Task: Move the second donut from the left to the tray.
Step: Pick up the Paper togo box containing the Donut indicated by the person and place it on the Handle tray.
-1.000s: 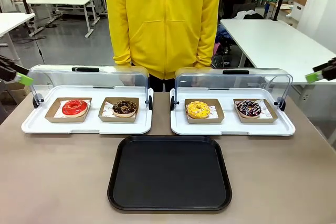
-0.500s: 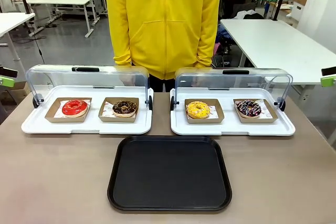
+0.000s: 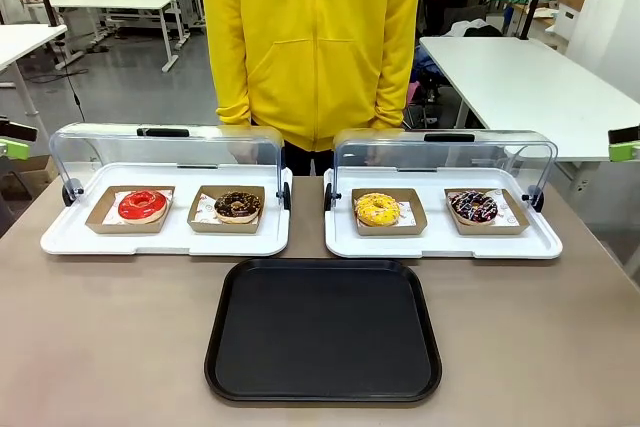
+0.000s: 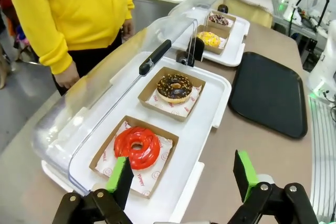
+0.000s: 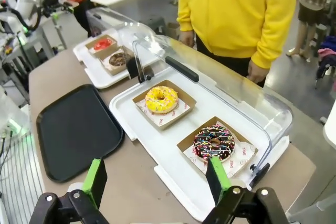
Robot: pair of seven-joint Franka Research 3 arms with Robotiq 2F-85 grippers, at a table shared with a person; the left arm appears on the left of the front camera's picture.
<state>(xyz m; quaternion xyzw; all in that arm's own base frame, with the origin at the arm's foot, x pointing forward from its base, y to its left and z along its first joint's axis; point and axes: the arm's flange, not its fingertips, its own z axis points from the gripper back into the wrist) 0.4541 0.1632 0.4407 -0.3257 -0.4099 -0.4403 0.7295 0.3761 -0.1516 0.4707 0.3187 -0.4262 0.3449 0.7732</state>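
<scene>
- The second donut from the left (image 3: pixel 238 205) sits in its little cardboard holder (image 4: pixel 148 88) on white paper. It's on the left-side white tray (image 3: pixel 60 237), whose clear lid (image 3: pixel 165 147) is flipped up and back, so access from the robot's side looks open.
- The left hand (image 4: pixel 182 174) is spread wide with nothing in it, hanging off the left end of that white tray. From its wrist view the red donut (image 4: pixel 137 147) is right in front and the chocolate one lies just past it, further along the same tray.
- The right hand (image 5: pixel 156 177) is also wide open and empty, way over at the far right end. I'd say the left arm is clearly the closer one for this.
- The black tray (image 3: pixel 322 332) lies bare in the middle of the worktop (image 3: pixel 100 347), on the robot's side of the white trays, so it's a short hop inward from the donut.
- Texture-wise it's a glossy dark glaze with tan crumbs, probably soft and sticky. The thin cardboard rim looks like the safer thing to pinch. The black tray is smooth plastic with rounded corners and a raised rim.
</scene>
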